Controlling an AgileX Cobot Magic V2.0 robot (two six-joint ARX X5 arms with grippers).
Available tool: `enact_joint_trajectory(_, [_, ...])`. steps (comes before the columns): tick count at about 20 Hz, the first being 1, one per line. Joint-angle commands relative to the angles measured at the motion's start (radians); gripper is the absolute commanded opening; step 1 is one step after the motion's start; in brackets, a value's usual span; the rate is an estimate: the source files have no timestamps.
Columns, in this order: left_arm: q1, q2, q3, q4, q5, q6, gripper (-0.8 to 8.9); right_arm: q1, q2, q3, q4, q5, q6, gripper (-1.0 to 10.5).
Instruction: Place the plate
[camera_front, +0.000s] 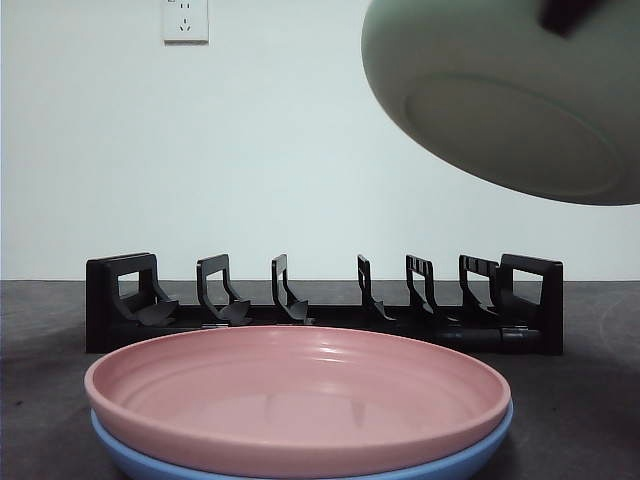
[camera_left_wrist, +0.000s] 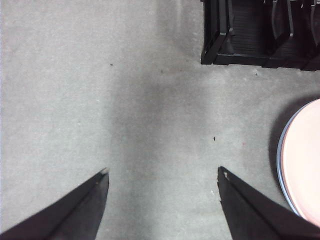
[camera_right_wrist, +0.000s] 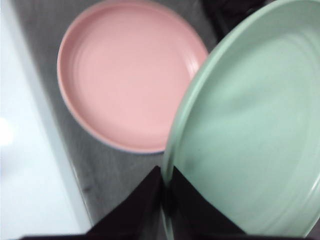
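A pale green plate (camera_front: 500, 100) hangs tilted high at the right of the front view, its underside facing the camera. My right gripper (camera_right_wrist: 165, 182) is shut on the rim of this green plate (camera_right_wrist: 250, 135); only a dark bit of that gripper (camera_front: 568, 14) shows at the top edge of the front view. Below stands the black plate rack (camera_front: 320, 300) with its slots empty. My left gripper (camera_left_wrist: 162, 172) is open over bare grey table, beside the rack's end (camera_left_wrist: 260, 32).
A pink plate (camera_front: 300, 385) lies stacked on a blue plate (camera_front: 300, 462) in front of the rack, also seen as the pink plate (camera_right_wrist: 127, 75) under the right wrist and at the left wrist view's right edge (camera_left_wrist: 305, 165). A wall socket (camera_front: 186, 20) is behind.
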Motion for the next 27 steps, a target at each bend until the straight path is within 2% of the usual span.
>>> enact_joint_trajectory(1, [-0.001,0.005,0.021,0.005,-0.006,-0.009,3.44,0.06,0.032,0.011,0.005,0.023,-0.061,0.1])
enact_joint_trajectory(7, [-0.001,0.006,0.021,0.008,-0.006,-0.009,3.44,0.111,0.185,0.011,0.052,0.0,-0.198,0.1])
enact_joint_trajectory(12, [-0.001,0.006,0.021,0.008,-0.006,-0.009,3.44,0.111,0.304,0.011,0.162,-0.063,-0.258,0.1])
enact_joint_trajectory(17, [-0.001,0.006,0.021,0.011,-0.006,-0.009,3.44,0.106,0.396,0.011,0.235,-0.111,-0.27,0.1])
enact_joint_trajectory(27, [-0.001,0.006,0.021,0.015,-0.006,-0.005,3.44,0.091,0.534,0.011,0.283,-0.111,-0.276,0.2])
